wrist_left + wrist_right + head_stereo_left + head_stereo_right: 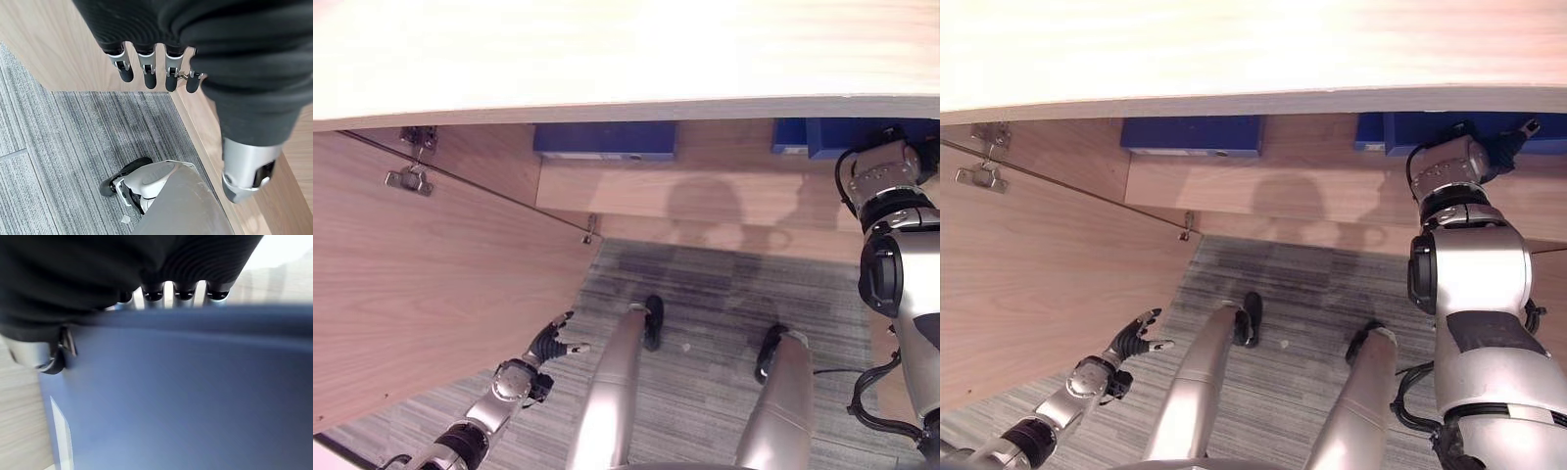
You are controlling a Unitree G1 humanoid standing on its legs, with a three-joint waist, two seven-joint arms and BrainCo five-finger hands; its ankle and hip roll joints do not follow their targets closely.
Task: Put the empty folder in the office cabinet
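A blue folder (186,391) fills the space in front of my right hand (44,347); its fingers (183,293) reach over the folder's top edge and the thumb lies against its near face. This folder (822,135) stands on the cabinet's shelf (705,196) at the right, just under the cabinet top. My right wrist reaches into the cabinet there, and the hand (1500,139) is partly hidden by the top. My left hand (551,345) hangs low at the left with straight fingers (146,73), holding nothing, close to the open door.
The wooden cabinet top (607,59) spans the upper view. The open cabinet door (431,284) swings out at the left with hinges on it. A second blue folder (604,139) lies further left on the shelf. Grey carpet (705,294) lies below.
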